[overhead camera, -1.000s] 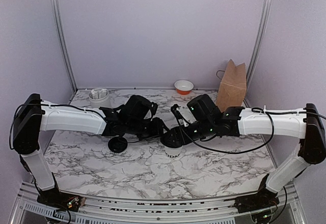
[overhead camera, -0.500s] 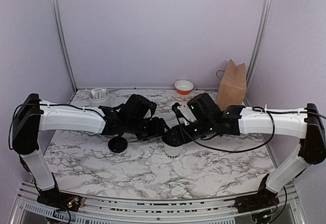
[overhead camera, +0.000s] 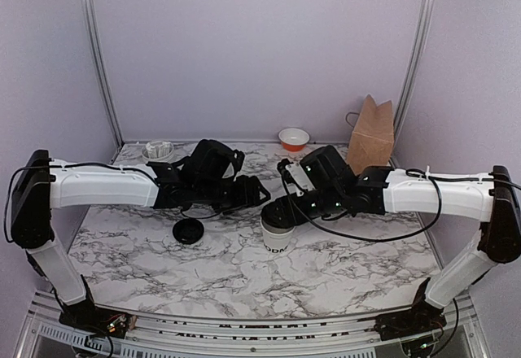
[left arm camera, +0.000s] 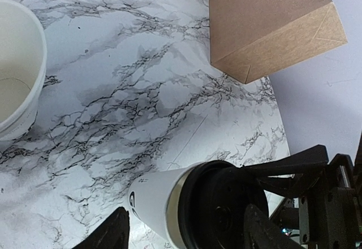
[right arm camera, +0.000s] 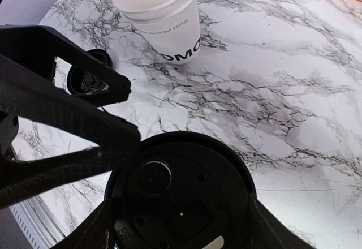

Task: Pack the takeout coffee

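Nearest, about the middle of the counter (overhead camera: pixel 342 281), the paper cup (overhead camera: pixel 275 240) stands upright, with dark letters low on its side and the black lid (right arm camera: pixel 181 198) on its top. The right gripper (overhead camera: pixel 285 211) reaches in from the right. Its jaws are spread wide and closed against the rim of the lid, one finger on each side. To the left of the cup, apart from it, a second black lid (overhead camera: pixel 189 230) lies flat. A little farther, the left gripper (overhead camera: pixel 259 191) hangs beside the cup with jaws wide open, holding nothing. The right wrist view shows a stack of white cups (right arm camera: pixel 164 17) beyond. Along the far edge are a white holder with packets (overhead camera: pixel 158 151) near the left corner, an orange bowl (overhead camera: pixel 294 138), and a brown paper bag (overhead camera: pixel 370 137) in the right corner.
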Tool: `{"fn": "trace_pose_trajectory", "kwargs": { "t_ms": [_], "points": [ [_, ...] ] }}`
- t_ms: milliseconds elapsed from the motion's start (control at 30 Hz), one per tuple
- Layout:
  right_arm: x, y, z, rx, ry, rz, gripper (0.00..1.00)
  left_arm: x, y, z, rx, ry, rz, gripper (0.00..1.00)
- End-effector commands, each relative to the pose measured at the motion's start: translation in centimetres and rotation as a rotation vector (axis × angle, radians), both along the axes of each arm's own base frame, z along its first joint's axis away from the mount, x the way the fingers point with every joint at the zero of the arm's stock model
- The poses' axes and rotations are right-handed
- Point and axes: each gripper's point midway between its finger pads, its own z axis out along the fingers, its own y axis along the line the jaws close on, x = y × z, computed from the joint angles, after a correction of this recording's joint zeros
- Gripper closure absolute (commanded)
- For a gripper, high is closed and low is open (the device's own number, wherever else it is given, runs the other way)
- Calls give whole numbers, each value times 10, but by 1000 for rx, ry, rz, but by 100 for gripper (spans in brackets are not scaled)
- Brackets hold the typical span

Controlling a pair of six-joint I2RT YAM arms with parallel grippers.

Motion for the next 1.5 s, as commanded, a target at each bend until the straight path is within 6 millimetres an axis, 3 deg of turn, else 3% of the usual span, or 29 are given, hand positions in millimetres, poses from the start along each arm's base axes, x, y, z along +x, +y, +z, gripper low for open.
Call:
{"fn": "trace_pose_trajectory", "kwargs": {
  "t_ms": [0,300,833,1467],
  "points": [
    [8,-3,27,9,-120,-23,36,6,18,19,-6,-42,39,30],
    [3,5,22,4,-182,-1,36,2,32,5,-5,-26,63,30],
    [-2,2,1,-62,-174,-7,36,-6,28,3,-41,-43,32,30],
    [-2,5,-9,-73,-165,2,35,-9,21,4,-43,-46,5,30]
  ]
}}
